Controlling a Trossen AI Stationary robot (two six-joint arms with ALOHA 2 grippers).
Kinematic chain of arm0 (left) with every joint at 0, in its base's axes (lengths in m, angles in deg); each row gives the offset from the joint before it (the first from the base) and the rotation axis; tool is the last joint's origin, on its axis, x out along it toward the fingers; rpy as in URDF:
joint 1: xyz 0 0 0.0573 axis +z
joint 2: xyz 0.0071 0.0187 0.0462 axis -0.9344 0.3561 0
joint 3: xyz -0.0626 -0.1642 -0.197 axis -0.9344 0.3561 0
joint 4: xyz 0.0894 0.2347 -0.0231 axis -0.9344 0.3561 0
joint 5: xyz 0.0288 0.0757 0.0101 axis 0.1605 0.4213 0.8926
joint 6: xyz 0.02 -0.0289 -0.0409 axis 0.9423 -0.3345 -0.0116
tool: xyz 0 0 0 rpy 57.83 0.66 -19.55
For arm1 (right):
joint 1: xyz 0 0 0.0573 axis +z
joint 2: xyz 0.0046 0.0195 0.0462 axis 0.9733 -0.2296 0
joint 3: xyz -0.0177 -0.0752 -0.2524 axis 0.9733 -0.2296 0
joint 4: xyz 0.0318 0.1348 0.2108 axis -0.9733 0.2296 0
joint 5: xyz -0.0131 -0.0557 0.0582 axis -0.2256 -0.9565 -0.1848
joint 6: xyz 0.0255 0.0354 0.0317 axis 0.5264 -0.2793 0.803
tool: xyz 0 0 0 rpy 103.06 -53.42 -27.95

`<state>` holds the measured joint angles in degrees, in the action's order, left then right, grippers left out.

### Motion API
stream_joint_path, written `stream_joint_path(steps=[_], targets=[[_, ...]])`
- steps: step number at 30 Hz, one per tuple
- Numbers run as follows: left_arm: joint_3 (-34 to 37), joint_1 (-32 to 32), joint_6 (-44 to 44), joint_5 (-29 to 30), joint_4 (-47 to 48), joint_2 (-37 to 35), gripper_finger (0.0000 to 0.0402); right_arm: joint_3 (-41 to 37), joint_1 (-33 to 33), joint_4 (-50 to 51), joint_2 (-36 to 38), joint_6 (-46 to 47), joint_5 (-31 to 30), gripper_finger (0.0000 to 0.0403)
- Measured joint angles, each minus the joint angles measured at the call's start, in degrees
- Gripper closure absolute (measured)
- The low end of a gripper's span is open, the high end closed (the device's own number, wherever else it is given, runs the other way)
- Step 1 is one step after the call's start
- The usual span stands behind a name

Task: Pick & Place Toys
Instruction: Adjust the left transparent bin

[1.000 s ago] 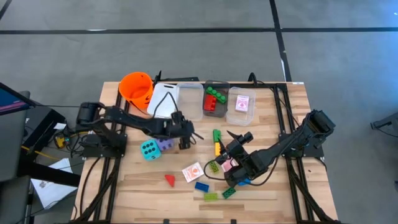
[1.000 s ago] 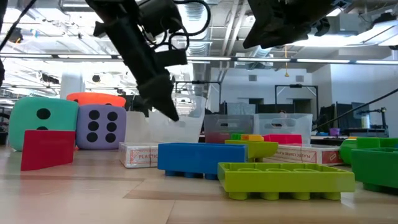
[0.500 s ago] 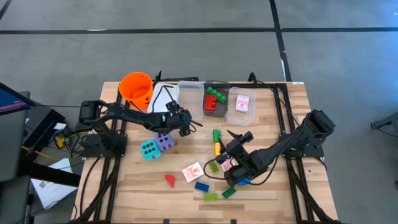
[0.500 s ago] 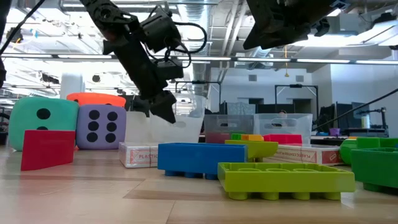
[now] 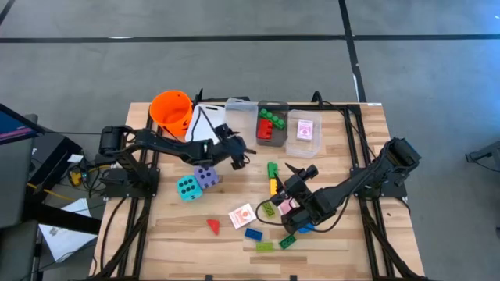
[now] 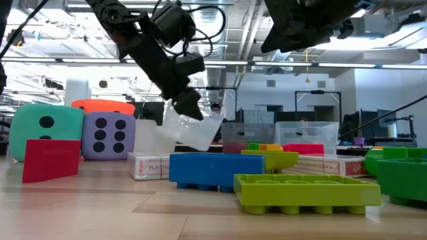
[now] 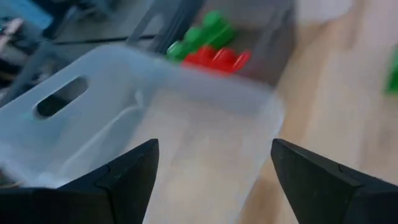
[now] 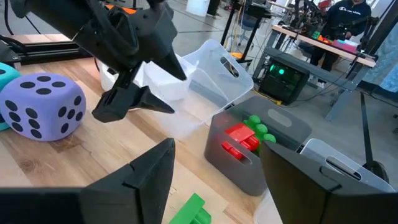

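Wooden desk [image 5: 344, 234], workshop behind. Bricks [image 5: 266, 246] and card [image 5: 241, 215] scattered at 6 o'clock: light, stiff; grip bricks across flat sides. Left gripper [image 8: 134, 93], fingers wide, nudges clear bin [image 5: 239, 114], tilting it. Right gripper [image 5: 291, 173], fingers parted, empty, hovers centre.

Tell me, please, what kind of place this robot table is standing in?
Probably a robotics lab or workshop. The wooden table stands on a bare grey floor, a workbench with equipment stands in the room behind, and a ceiling with exposed pipes and strip lights hangs overhead.
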<state>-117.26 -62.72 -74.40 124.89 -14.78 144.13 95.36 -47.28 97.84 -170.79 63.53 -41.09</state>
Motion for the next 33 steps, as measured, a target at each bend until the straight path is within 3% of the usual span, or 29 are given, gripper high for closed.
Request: stream_joint_path(steps=[5, 8, 11, 15, 20, 26, 33], targets=[[0.0, 0.0, 0.08, -9.45, -5.11, 0.0, 0.01, 0.0, 0.0, 0.0, 0.0, 0.0, 0.0, 0.017], [0.0, 0.0, 1.2, -11.26, -6.11, 0.0, 0.01, 0.0, 0.04, 0.0, 0.0, 0.0, 0.0, 0.017], [0.0, -0.02, 3.92, -9.56, -5.67, 0.0, 0.01, 0.0, 0.04, 0.0, 0.0, 0.0, 0.0, 0.0171], [0.0, -0.32, 7.83, -1.3, -2.81, -1.83, 0.01, 0.0, 0.04, 0.13, 0.0, 0.0, 0.0, 0.0171], [0.02, -0.48, 5.21, 7.27, 8.48, -9.21, 0.01, 0.0, 0.04, 0.2, 0.0, 0.0, 0.0, 0.0171], [2.68, -0.24, -6.8, 7.77, 18.86, -17.88, 0.01, 0.0, 0.04, -0.01, 0.0, 0.0, 0.0, 0.0171], [11.11, 2.13, -6.92, 1.11, 18.9, -22.59, 0.01, 0.0, 0.04, -0.28, 0.0, 0.0, 0.0, 0.0171]])
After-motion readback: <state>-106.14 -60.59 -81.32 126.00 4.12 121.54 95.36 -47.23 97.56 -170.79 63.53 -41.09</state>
